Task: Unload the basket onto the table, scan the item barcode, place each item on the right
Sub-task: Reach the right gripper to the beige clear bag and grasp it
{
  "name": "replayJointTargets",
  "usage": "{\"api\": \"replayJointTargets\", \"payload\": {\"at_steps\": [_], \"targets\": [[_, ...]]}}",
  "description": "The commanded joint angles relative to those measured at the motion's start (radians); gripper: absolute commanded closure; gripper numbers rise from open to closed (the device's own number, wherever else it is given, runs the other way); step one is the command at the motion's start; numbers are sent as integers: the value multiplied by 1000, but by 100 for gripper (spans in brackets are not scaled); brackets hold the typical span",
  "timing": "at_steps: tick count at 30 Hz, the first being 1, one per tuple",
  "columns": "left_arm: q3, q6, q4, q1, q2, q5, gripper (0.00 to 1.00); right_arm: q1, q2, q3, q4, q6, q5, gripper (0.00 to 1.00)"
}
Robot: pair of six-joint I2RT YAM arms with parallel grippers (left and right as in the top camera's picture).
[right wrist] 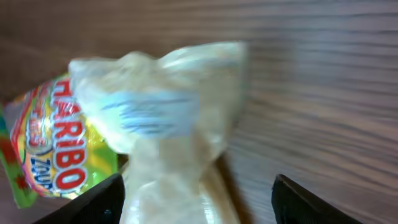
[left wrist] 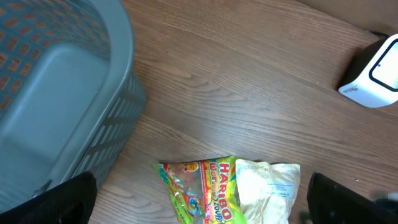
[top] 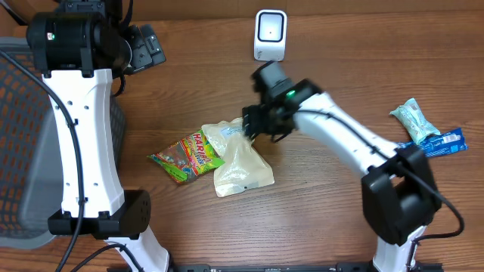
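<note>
Cream pouch (top: 243, 170), long axis near-to-far

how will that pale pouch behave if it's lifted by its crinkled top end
Probably floppy: the pale pouch looks like thin film, creased and pinched near its top, so it should sag below the grasp. Its smooth surface may slip a little. It lies partly over the Haribo bag, which might get dragged along.

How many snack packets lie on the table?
4: Haribo bag and pale pouch at the centre; green packet and blue packet at the far right. More could hide beneath the pouch.
</note>
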Motion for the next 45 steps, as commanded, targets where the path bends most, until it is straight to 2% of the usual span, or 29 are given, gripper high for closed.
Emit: {"api": "replayJointTargets", "payload": {"at_steps": [1, 13, 16, 22, 23, 25, 28, 29, 34, 36, 40, 41, 45], "targets": [[11, -6, 0, 0, -11, -13, 0, 75, 6, 12, 25, 11, 145, 24], [11, -6, 0, 0, -11, -13, 0, 257, 63, 11, 7, 40, 166, 31], [11, -6, 0, 0, -11, -13, 0, 265, 105, 11, -4, 124, 215, 37], [11, -6, 0, 0, -11, -13, 0, 212, 116, 11, -38, 229, 215, 62], [11, -6, 0, 0, -11, -13, 0, 208, 116, 11, -48, 242, 215, 76], [11, -6, 0, 0, -11, -13, 0, 201, 116, 12, -52, 243, 215, 87], [11, -6, 0, 0, -11, -13, 0, 174, 113, 26, -79, 245, 215, 95], [11, -6, 0, -2, -11, -13, 0, 135, 113, 50, -135, 214, 217, 96], [11, -6, 0, -1, -11, -13, 0, 60, 113, 55, -158, 57, 252, 95], [11, -6, 0, 0, -11, -13, 0, 40, 111, 56, -150, -25, 261, 88], [11, -6, 0, 0, -11, -13, 0, 24, 111, 131, -164, -135, 273, 52], [11, -6, 0, 0, -11, -13, 0, 25, 111, 167, -175, -140, 277, 47], [11, -6, 0, 0, -11, -13, 0, 61, 111, 258, -172, -159, 276, 42]]}}
